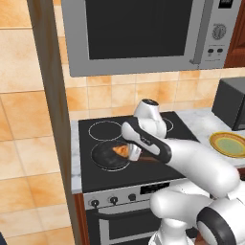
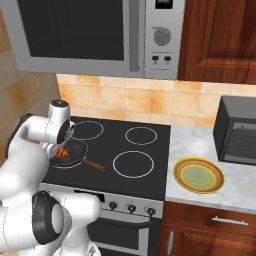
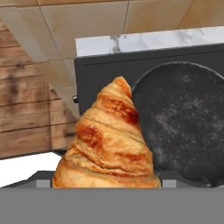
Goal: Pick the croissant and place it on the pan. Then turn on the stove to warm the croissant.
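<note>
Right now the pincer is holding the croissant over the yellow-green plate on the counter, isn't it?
Not quite. The pincer does hold the croissant, but over the dark pan on the stove, not the plate, which sits apart on the counter. The right base view shows this best.

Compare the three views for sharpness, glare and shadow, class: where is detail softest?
Hand view: the croissant looms close and soft-edged, and the pan looks grainy. Left base view: evenly lit, no glare on the stove. Right base view: flat light, with faint shading beside the plate.
</note>
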Robot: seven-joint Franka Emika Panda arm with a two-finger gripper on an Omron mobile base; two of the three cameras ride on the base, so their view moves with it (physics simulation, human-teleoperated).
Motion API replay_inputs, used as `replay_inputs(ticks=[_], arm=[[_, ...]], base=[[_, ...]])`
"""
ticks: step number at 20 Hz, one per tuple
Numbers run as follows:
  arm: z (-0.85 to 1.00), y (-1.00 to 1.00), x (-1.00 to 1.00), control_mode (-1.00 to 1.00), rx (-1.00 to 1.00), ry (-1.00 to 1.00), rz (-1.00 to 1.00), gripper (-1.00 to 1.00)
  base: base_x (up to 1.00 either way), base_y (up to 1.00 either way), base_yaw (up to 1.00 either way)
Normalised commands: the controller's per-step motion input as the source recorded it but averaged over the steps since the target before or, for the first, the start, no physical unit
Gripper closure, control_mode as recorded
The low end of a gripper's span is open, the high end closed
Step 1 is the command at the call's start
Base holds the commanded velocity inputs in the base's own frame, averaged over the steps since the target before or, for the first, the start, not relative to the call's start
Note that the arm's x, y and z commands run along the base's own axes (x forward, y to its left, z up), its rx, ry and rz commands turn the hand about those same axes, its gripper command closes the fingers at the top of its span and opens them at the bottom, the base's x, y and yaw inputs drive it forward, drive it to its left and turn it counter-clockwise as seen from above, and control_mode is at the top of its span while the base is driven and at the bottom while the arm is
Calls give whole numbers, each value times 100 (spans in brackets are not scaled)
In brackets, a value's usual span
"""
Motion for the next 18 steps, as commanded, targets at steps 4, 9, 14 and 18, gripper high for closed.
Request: replay_inputs(ticks=[4, 9, 14, 18], arm=[[-2, 17, 24, -100, 0, 0, 0, 100], [-4, 17, 26, -100, 0, 0, 0, 100], [-14, 3, 22, -100, 0, 0, 0, 100], [-21, 1, 20, -100, 0, 0, 0, 100]], base=[[0, 0, 0], [0, 0, 0], [0, 0, 0], [0, 0, 0]])
